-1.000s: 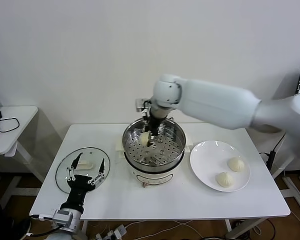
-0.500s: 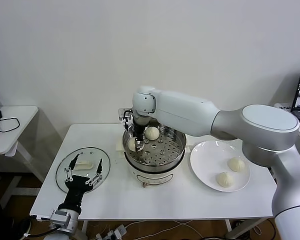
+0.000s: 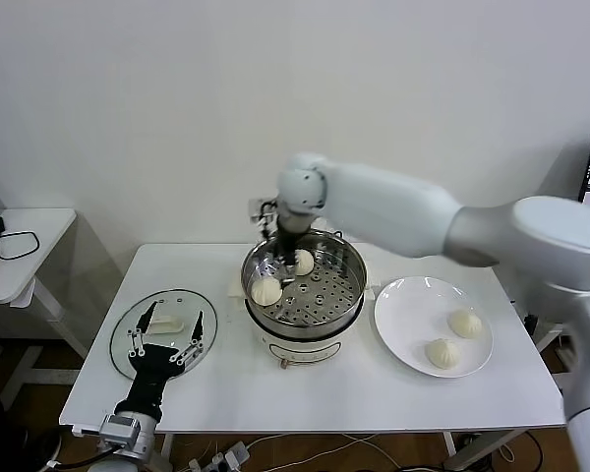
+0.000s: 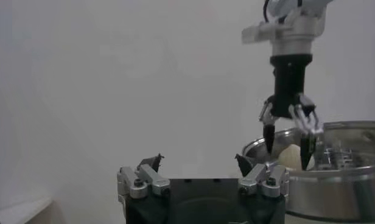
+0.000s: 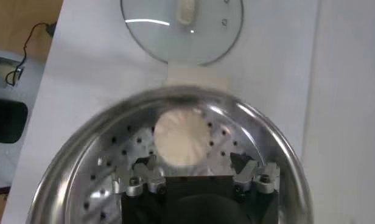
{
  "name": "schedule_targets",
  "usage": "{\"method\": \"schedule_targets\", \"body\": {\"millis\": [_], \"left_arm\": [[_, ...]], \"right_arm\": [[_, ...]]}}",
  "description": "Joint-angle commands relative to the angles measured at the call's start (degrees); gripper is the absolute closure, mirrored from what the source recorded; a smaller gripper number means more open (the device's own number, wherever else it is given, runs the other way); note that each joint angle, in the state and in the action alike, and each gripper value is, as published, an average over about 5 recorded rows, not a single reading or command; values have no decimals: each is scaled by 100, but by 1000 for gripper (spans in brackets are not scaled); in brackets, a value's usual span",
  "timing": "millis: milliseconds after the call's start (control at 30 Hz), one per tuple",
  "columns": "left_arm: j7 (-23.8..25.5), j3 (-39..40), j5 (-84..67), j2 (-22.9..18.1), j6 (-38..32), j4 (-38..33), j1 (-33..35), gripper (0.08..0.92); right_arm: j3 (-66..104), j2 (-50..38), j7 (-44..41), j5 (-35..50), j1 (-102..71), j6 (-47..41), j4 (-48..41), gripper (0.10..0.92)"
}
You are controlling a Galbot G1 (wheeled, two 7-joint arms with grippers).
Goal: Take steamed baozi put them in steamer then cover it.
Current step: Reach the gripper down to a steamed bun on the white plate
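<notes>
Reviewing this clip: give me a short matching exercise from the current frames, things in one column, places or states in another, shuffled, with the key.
Things:
1. right gripper
2. left gripper
3. glass lid
4. white plate

Places or states:
A. flat on the table, left of the steamer
B. open, over two baozi in the steamer
C. holds two baozi, right of the steamer
D. open, above the glass lid

Pairs: 1-B, 2-D, 3-A, 4-C

R arm reaches across from the right toward table centre, wrist pointing down; right gripper [image 3: 279,267] [image 4: 287,137] hangs with fingers spread, nothing held. L arm parked near left, left gripper [image 3: 164,337] fingers apart, empty, pointing away from robot.
</notes>
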Motion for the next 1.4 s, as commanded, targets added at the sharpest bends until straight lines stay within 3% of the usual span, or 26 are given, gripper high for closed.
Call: {"method": "schedule_targets", "body": {"millis": [33, 233, 467, 867, 1400], "left_arm": [[-9, 87, 18, 1, 4, -66, 16, 177], [-31, 125, 62, -8, -3, -89, 42, 177], [-50, 143, 109, -12, -11, -124, 53, 177], [-48, 161, 134, -8, -32, -96, 75, 177], [-55, 201, 149, -21, -48, -15, 40, 177]], "right_arm": [[-105, -2429, -579, 161, 932, 413, 1456, 203], [-188, -3766, -984, -566, 610, 1170, 1795, 203], [608, -4379, -1036, -1582, -1035, 1899, 1496, 203], [2160, -4245, -955, -2708, -3288, 2139, 1125, 203], [2428, -3744, -485, -2782, -3576, 2065, 603, 203]]}}
